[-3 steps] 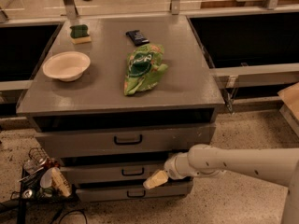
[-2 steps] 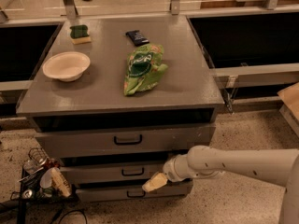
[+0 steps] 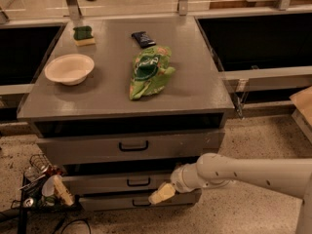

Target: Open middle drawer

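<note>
Below the tabletop (image 3: 195, 82), the middle drawer (image 3: 97, 184) looks partly open, already pulled out a little; the gripper (image 3: 161, 194) hangs just beside its handle (image 3: 138, 182), not on it — open or closed, I cannot tell

The arm (image 3: 253, 172) covers the right end of the middle drawer (image 3: 97, 183) and runs off the right edge. Its claw (image 3: 161, 193) sits low, just right of that drawer's handle (image 3: 139, 182).
</note>
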